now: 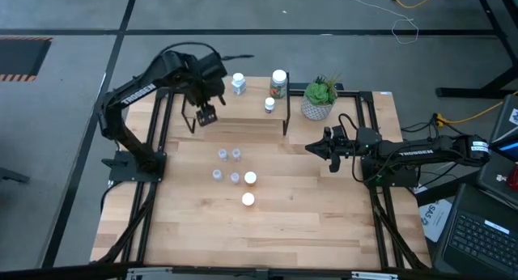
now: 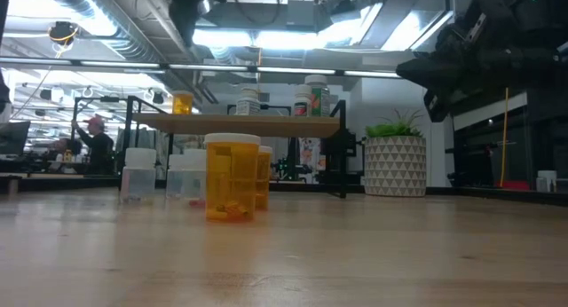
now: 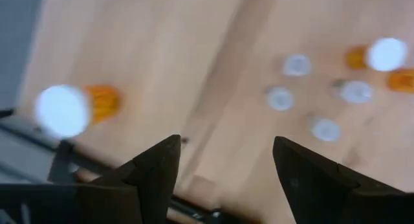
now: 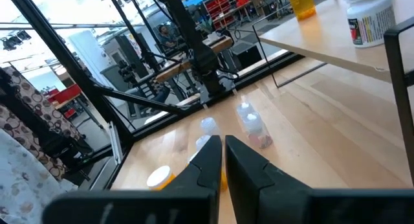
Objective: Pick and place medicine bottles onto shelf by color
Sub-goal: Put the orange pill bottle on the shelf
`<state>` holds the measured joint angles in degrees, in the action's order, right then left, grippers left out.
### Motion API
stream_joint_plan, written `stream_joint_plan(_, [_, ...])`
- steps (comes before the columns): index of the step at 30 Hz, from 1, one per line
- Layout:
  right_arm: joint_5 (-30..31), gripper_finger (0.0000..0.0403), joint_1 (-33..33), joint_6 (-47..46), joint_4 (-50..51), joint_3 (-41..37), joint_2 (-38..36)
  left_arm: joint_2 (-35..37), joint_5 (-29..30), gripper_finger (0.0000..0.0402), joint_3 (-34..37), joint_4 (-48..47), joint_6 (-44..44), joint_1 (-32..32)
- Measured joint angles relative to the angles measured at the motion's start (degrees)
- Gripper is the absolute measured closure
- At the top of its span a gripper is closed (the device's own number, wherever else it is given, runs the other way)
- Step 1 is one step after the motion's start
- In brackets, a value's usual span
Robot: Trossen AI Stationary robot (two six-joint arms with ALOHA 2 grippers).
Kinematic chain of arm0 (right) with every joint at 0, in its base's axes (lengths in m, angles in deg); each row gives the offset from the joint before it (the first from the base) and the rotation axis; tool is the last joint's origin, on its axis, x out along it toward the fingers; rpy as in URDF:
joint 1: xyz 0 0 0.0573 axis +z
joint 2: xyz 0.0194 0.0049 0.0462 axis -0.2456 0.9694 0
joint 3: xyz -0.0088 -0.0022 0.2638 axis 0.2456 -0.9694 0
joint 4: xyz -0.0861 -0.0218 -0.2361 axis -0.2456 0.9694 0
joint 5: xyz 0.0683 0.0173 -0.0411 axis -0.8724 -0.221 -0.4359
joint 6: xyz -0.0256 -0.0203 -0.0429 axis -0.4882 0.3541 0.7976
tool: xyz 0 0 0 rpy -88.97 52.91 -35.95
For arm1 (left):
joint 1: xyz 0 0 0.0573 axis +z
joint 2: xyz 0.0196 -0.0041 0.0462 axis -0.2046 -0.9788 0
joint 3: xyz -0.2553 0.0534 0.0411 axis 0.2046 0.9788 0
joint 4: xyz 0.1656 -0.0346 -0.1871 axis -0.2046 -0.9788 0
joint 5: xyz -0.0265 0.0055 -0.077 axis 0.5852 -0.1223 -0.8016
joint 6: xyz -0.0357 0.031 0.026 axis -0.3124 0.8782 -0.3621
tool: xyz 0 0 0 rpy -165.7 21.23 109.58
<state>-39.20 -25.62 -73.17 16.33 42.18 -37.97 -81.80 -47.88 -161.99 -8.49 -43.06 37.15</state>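
Above the shelf (image 1: 243, 118), left gripper (image 1: 206, 116) fingers wide (holding nothing), orange bottle (image 3: 97, 102) just beside them

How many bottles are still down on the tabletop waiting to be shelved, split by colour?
Orange bottles: 2
Clear bottles: 4
Total: 6
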Motion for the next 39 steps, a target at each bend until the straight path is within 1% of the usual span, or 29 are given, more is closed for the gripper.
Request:
stream_joint_plan(4, [0.0, 0.0380, 0.0, -0.1, 0.1, 0.0, 0.0, 0.6, -3.1, 0.0159, 0.1, 0.1, -1.7, -4.4])
stream_joint_plan(6, [0.0, 0.0380, 0.0, -0.8, 0.1, 0.0, 0.0, 1.8, -3.5, 0.0159, 0.4, 0.3, -2.3, -7.0])
stream_joint_plan(9, [0.0, 0.0380, 0.0, -4.7, -0.2, 0.0, 0.0, 4.1, -3.6, 0.0159, 1.8, 0.0, -3.4, -10.6])
stream_joint_plan(12, [-0.2, 0.0380, 0.9, -6.8, -2.7, 0.3, 0.0, 7.6, -3.6, 0.0159, 4.3, 0.1, -5.9, -14.4])
stream_joint_plan(13, [0.1, 0.0380, 1.5, -7.2, -2.7, 1.0, 0.1, 8.9, -3.7, 0.0159, 5.1, 0.1, -6.6, -15.5])
stream_joint_plan(16, [3.7, 0.0380, 3.3, -7.0, -0.3, 5.5, 0.3, 13.5, -3.5, 0.0159, 9.1, 0.2, -9.3, -18.8])
stream_joint_plan(18, [4.9, 0.0380, 4.5, -4.8, 4.8, 9.6, 1.0, 16.8, -2.8, 0.0159, 11.9, 0.7, -12.1, -20.9])
stream_joint_plan(21, [4.7, 0.0380, 6.5, -1.6, 14.3, 17.2, 3.6, 21.9, -1.4, 0.0159, 17.1, 1.4, -17.3, -23.6])
stream_joint_plan(26, [6.6, 0.0380, 9.8, 3.9, 26.8, 29.5, 11.3, 29.6, 0.6, 0.0159, 27.2, 7.8, -24.0, -27.6])
stream_joint_plan(29, [5.1, 0.0380, 12.0, 10.8, 29.8, 35.7, 16.6, 33.1, 0.6, 0.0159, 32.6, 13.7, -24.3, -28.9])
stream_joint_plan(32, [1.7, 0.0380, 13.9, 21.0, 30.8, 40.1, 21.5, 34.6, 0.6, 0.0159, 37.2, 19.6, -24.3, -29.7])
stream_joint_plan(35, [-2.1, 0.0380, 15.6, 29.4, 32.1, 43.9, 25.3, 35.1, 0.6, 0.0159, 40.6, 21.9, -23.9, -29.8])
stream_joint_plan(37, [-2.9, 0.0380, 16.7, 31.4, 32.7, 46.3, 27.8, 34.9, 0.6, 0.0159, 42.4, 22.2, -23.9, -29.8])
stream_joint_plan(39, [-3.0, 0.0380, 17.3, 31.5, 33.9, 48.0, 29.9, 34.9, 0.6, 0.0159, 44.2, 22.1, -22.9, -29.8])
